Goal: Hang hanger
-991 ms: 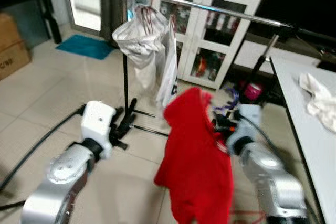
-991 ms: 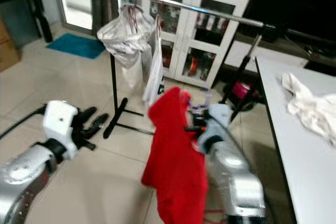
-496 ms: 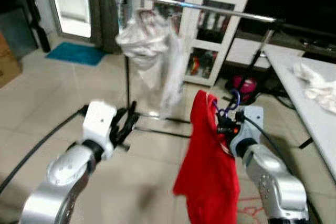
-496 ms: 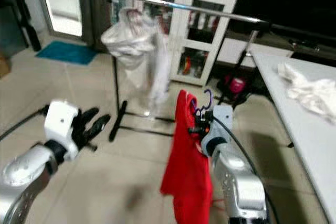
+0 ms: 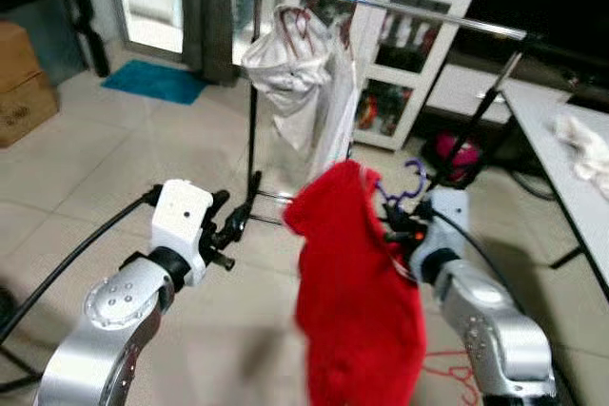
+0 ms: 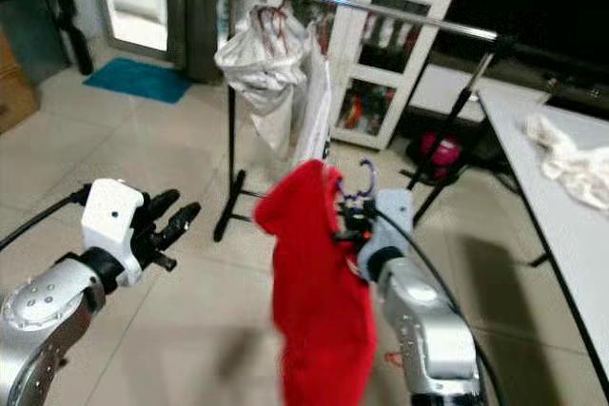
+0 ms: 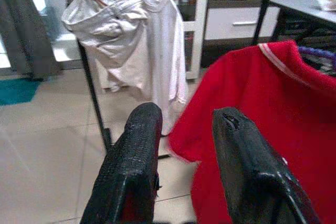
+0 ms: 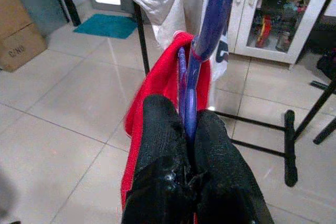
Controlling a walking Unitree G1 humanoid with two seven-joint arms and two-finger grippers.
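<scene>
A purple hanger (image 8: 207, 30) carries a red shirt (image 5: 357, 301) that hangs low in front of me. My right gripper (image 8: 188, 129) is shut on the hanger's neck, its hook (image 5: 411, 178) poking up beside the shirt. Ahead stands a clothes rack with a silver rail (image 5: 400, 7), where white garments (image 5: 295, 83) hang on red hangers near its left end. The red shirt is below the rail and short of it. My left gripper (image 7: 184, 124) is open and empty, held out at the left with its black fingers (image 5: 233, 221) toward the rack's black post (image 5: 253, 111).
A white glass-door cabinet (image 5: 390, 54) stands behind the rack. A white table (image 6: 561, 206) with a white cloth (image 6: 576, 154) runs along the right. A cardboard box (image 5: 24, 78) and a teal mat (image 5: 152, 81) lie at the left. Tiled floor lies in front of me.
The camera has shifted, and the rack now appears a little farther right. The red shirt has swung and spread wider on the hanger. Both grippers keep their states.
</scene>
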